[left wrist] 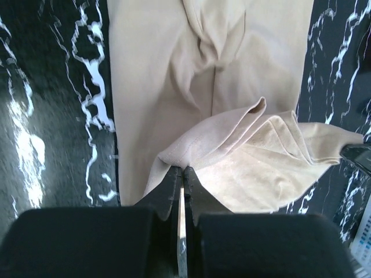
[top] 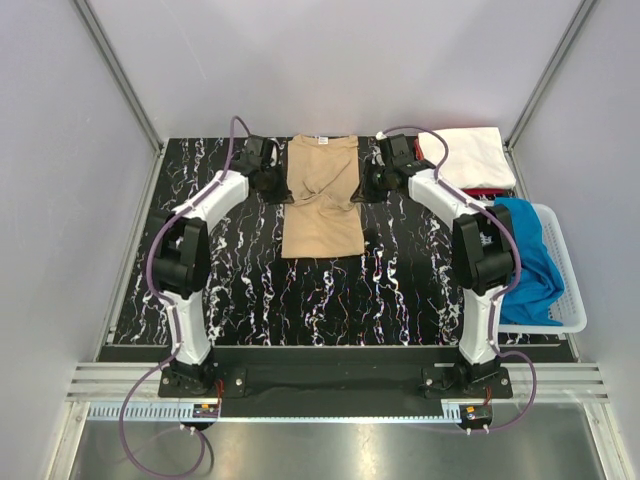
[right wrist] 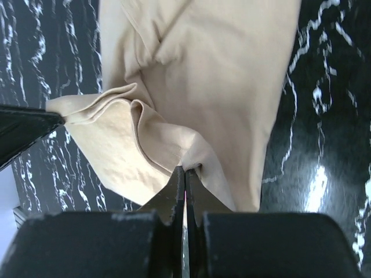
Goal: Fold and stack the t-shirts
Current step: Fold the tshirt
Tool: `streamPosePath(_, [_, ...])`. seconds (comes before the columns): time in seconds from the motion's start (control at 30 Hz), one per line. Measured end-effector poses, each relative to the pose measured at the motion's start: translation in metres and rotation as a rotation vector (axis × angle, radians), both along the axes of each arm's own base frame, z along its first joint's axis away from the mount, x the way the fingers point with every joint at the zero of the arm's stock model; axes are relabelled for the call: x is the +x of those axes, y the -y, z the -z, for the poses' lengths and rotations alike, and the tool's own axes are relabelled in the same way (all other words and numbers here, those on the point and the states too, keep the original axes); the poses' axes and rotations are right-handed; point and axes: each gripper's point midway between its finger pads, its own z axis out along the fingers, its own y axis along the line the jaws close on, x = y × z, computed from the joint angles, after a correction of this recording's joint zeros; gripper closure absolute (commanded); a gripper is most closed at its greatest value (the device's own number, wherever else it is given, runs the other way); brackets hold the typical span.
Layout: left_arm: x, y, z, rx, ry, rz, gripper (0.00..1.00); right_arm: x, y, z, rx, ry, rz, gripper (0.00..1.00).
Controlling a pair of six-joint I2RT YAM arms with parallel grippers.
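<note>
— Where's the tan t-shirt (top: 322,200) from where you stand?

— Far middle of the black marbled bench (top: 250,290), collar towards the back wall, lying between the two arms. The lower half is flat. Across the middle the cloth is gathered into folds.

— And the arms?

— The left pincer (left wrist: 183,174) is closed on the shirt's left edge, with a bunched flap of tan cloth caught between its tips. The right pincer (right wrist: 185,174) is the same on the right edge, tips pressed together with a fold of the shirt between them. Both are raised a little above the bench, one on each side of the shirt.

— The others?

— A white t-shirt (top: 470,155) lies folded in the far right corner of the bench. A red t-shirt (top: 490,192) shows as a strip just at its near edge; I can't tell how it is folded. The blue t-shirt (top: 525,260) is crumpled in the white mesh basket (top: 570,300) on the right side, partly behind the right arm.
</note>
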Motion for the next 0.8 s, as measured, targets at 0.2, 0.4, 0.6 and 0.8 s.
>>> streamPosePath(0.2, [0.029, -0.007, 0.001, -0.016, 0.004, -0.017, 1.0, 0.027, -0.004, -0.007, 0.024, 0.032, -0.029, 1.0])
streamPosePath(0.4, [0.058, -0.007, 0.011, -0.039, 0.012, -0.011, 0.99, 0.055, -0.002, 0.007, 0.034, 0.043, -0.041, 0.97])
streamPosePath(0.6, [0.071, -0.012, 0.033, -0.039, -0.016, -0.016, 0.89, 0.071, 0.005, 0.026, 0.037, 0.027, -0.047, 0.92])
streamPosePath(0.8, [0.08, -0.014, 0.036, -0.034, -0.011, -0.017, 0.65, 0.089, 0.008, 0.033, 0.056, 0.037, -0.06, 0.73])
